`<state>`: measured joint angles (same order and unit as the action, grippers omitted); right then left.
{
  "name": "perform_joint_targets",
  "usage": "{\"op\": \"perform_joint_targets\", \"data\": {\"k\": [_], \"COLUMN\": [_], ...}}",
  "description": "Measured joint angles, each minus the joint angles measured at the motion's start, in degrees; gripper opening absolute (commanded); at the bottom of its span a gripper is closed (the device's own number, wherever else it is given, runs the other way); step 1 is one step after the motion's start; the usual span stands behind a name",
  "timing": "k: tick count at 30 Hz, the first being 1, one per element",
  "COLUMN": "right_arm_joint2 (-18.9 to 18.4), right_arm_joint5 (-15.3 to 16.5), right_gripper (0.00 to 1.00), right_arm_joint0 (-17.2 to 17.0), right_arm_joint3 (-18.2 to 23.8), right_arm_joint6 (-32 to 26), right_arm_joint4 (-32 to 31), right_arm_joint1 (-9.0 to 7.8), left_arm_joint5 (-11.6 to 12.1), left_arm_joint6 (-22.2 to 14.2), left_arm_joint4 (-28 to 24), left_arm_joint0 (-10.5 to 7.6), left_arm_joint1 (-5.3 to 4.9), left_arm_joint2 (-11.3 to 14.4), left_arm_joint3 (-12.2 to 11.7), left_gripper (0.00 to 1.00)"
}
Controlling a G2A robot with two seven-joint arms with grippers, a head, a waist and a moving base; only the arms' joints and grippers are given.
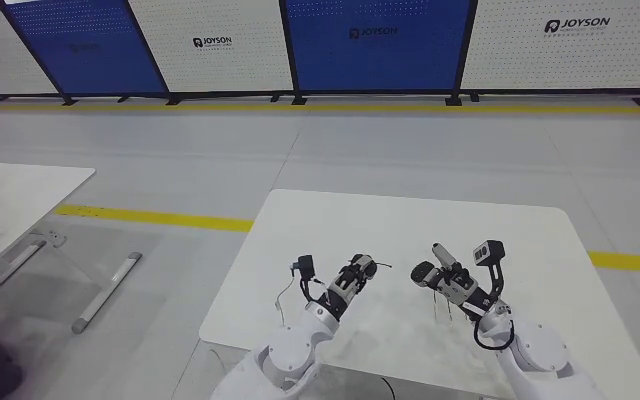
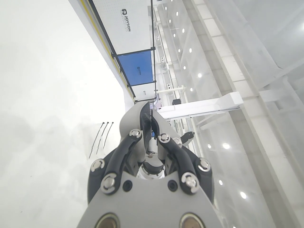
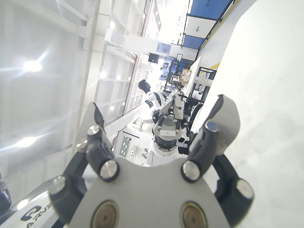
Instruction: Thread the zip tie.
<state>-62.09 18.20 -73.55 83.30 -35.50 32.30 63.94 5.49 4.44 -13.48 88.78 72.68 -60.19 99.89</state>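
Note:
Both arms hover over the near part of the white table (image 1: 400,220), their grippers facing each other a small gap apart. My left gripper (image 2: 150,112) is shut, with what looks like a thin black zip tie pinched edge-on between its pads; a fine strand sticks out of its tip (image 1: 372,264). My right gripper (image 3: 159,112) is open with nothing between its fingers, and it points at the left gripper (image 3: 171,110). Three spare black zip ties (image 2: 101,136) lie side by side on the table, below the right gripper (image 1: 428,272).
The far half of the table (image 1: 480,225) lies beyond both grippers. A second white table (image 1: 30,195) stands off to the left across the floor. Blue and white partition panels (image 1: 380,40) line the back of the room.

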Motion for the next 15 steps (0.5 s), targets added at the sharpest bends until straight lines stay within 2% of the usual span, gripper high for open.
{"op": "perform_joint_targets", "data": {"k": [15], "right_arm_joint2": [0.00], "right_arm_joint5": [0.00], "right_gripper": [1.00], "right_arm_joint0": [0.00], "right_arm_joint3": [0.00], "right_arm_joint6": [0.00], "right_arm_joint4": [0.00], "right_arm_joint1": [0.00], "left_arm_joint5": [0.02], "left_arm_joint6": [0.20], "left_arm_joint4": [-0.62], "left_arm_joint0": [0.05], "left_arm_joint1": [0.04], "left_arm_joint2": [-0.05], "left_arm_joint3": [0.05], "left_gripper": [0.00]}}
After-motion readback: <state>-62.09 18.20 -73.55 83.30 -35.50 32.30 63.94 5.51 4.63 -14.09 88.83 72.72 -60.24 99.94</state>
